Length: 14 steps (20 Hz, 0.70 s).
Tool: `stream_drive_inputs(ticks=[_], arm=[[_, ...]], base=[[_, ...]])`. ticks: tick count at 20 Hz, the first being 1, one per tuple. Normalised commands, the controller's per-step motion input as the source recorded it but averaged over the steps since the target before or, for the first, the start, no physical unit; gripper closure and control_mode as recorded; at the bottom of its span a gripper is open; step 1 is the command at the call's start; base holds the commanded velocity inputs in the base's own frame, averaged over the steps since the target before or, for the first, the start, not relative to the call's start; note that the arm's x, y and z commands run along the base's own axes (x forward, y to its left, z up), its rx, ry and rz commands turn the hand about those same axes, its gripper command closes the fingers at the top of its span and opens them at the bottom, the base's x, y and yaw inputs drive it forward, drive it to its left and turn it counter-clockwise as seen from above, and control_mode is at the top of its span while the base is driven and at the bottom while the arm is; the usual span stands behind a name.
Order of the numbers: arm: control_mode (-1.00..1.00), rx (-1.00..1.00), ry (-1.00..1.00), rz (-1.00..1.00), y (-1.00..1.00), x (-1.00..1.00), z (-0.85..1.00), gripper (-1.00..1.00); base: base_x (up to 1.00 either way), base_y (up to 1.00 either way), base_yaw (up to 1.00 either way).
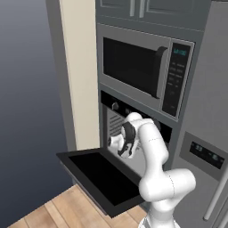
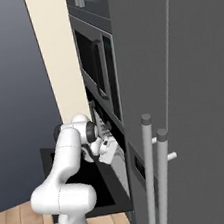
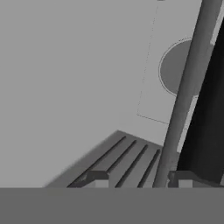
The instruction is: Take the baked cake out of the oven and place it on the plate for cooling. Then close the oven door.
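Note:
The black oven (image 1: 116,111) stands open under the microwave. Its oven door (image 1: 100,178) (image 2: 105,188) is dropped flat toward me. My arm reaches over the door, and my gripper (image 1: 113,141) (image 2: 109,147) is at the mouth of the cavity. In the hand view my gripper (image 3: 138,179) faces grey inner walls, side-wall slats and a round fan disc (image 3: 177,68). Its fingertips stand apart, with slats showing between them. A grey rack bar (image 3: 186,87) runs down toward the right fingertip (image 3: 180,178), with a dark shape (image 3: 205,131) beside it. The cake and the plate are out of view.
A silver-framed microwave (image 1: 133,67) sits above the oven. A grey fridge (image 2: 193,97) with two vertical bar handles (image 2: 158,178) stands to the right. A cream wall panel (image 1: 80,75) flanks the oven on the left. Wooden floor (image 1: 49,213) lies below the open door.

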Motion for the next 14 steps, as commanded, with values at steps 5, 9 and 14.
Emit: stream_drive_inputs(ticks=[5,9,14], arm=[[-1.0,0.13,0.27,0.0,0.68,-0.23,-0.4,1.0],[-1.0,0.1,0.24,0.0,0.82,-0.35,-0.46,1.0],[-1.0,0.1,0.22,0.0,0.87,-0.45,-0.46,1.0]], base=[[0.0,0.0,0.0],[0.0,0.0,0.0],[0.0,0.0,0.0]])
